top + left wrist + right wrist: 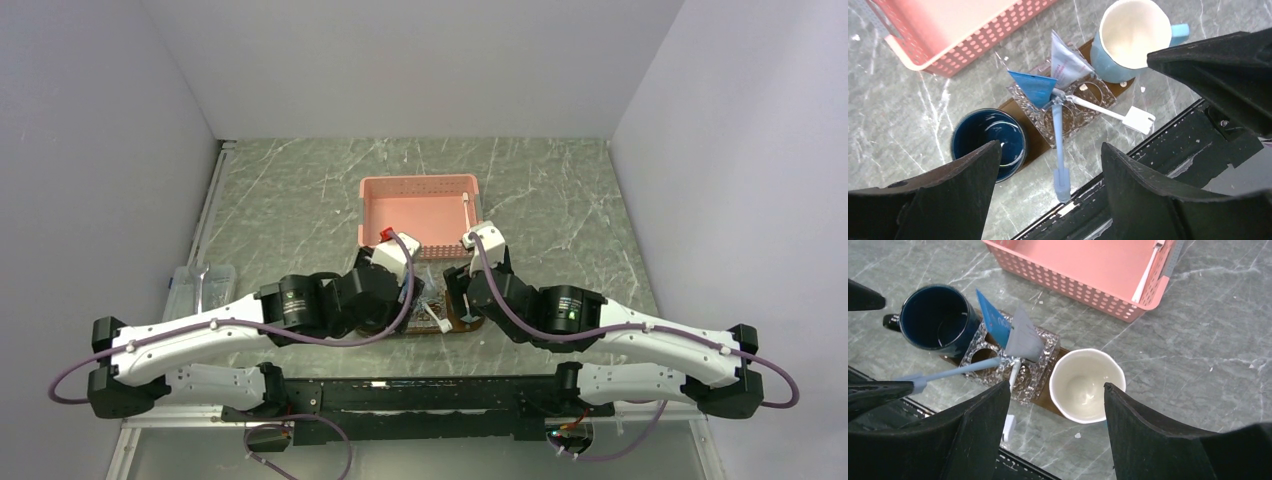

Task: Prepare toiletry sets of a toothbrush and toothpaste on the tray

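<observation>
**marble_fan:** Top view first, what've we got?

**yamwatcher:** A pink basket (420, 190) mid-tabletop (290, 190), and the tray (466, 322) just in front of it. The tray is mostly hidden under the left arm (300, 300) and right arm (565, 308). Can't read either hand from up there, tbh.

**marble_fan:** Left wrist cam?

**yamwatcher:** The left hand (1049, 149) is spread wide above the tray, with nothing between its fingers. Below it a clear holder (1075, 125) sits on the tray between a dark blue mug (988, 142) and a pale mug (1133, 37). A blue toothpaste (1034, 87) and a grey toothpaste (1065, 62) stand in the holder. A pale blue toothbrush (1058, 145) and a white toothbrush (1108, 112) lean out of it, and their far ends poke past the tray's edge over the tabletop.

**marble_fan:** And the right one?

**yamwatcher:** Same deal. The right hand (1057, 386) is gaping, gripping nothing, and hangs over the pale mug. There's also a spare toothbrush (1147, 272) lying against the basket's inside wall, well apart from the tray.
</observation>
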You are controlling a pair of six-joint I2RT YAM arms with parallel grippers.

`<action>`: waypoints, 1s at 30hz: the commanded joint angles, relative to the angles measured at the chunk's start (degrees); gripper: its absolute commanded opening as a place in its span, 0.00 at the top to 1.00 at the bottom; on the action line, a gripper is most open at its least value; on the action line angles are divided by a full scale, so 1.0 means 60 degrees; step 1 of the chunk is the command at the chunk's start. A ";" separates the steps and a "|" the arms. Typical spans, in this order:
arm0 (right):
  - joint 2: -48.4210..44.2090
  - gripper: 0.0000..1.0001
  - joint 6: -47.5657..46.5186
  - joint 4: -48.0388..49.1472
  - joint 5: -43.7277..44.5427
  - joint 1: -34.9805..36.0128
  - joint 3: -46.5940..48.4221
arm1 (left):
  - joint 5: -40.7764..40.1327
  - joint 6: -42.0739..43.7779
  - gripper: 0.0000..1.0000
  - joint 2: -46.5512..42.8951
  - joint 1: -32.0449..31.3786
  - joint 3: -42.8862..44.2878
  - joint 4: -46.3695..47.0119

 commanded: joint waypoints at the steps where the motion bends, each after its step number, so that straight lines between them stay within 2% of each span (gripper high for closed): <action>1: 0.0221 0.29 -0.0129 -0.0074 0.0070 -0.0491 0.0730 | -0.0291 0.0621 0.21 -0.0638 0.0476 0.0425 -0.0093; 6: 0.0299 0.28 -0.0687 0.0452 -0.1052 -0.1780 0.0802 | 0.0365 0.0901 0.18 -0.1359 0.1720 -0.0040 0.0208; 8: 0.0337 0.28 -0.0808 0.0620 -0.1437 -0.2387 0.0825 | 0.0625 0.1038 0.14 -0.1663 0.2313 -0.0222 0.0247; 11: 0.0437 0.20 -0.0994 0.0865 -0.1892 -0.3347 0.0880 | 0.0862 0.1322 0.12 -0.2003 0.3115 -0.0339 0.0207; 14: 0.0510 0.18 -0.1055 0.1017 -0.2378 -0.4636 0.0887 | 0.0887 0.1626 0.09 -0.2273 0.3774 -0.0259 0.0113; 16: 0.0474 0.16 -0.1044 0.1204 -0.2858 -0.5449 0.0814 | 0.0878 0.1846 0.01 -0.2410 0.4168 -0.0187 0.0096; 25: 0.0160 0.09 -0.0960 0.1720 -0.5127 -0.8624 0.0435 | 0.1660 0.2155 0.01 -0.2513 0.6102 -0.0318 0.0467; 30: -0.0047 0.06 -0.0842 0.1843 -0.4711 -0.9235 0.0183 | 0.1914 0.2149 0.01 -0.2260 0.6903 0.0019 0.0293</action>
